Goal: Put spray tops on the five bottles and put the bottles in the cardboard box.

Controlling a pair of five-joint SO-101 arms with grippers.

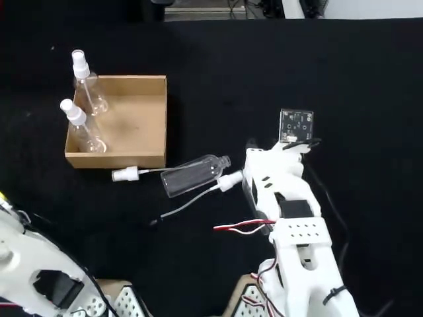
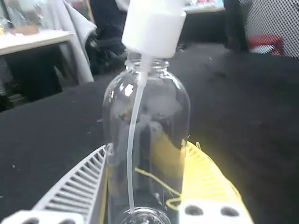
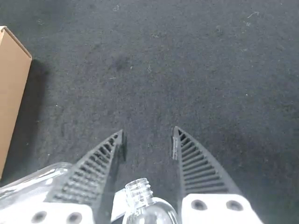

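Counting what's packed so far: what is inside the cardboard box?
A far bottle and a near bottle, both with spray tops, stand at the box's left side. The floor beneath them is bare.

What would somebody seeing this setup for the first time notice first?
Probably the clear bottle clamped in the left gripper, with a white spray top at its neck. Next comes the cardboard box at the far left in the high view, with two capped bottles standing inside. Just outside it, an uncapped bottle lies among two loose spray tops.
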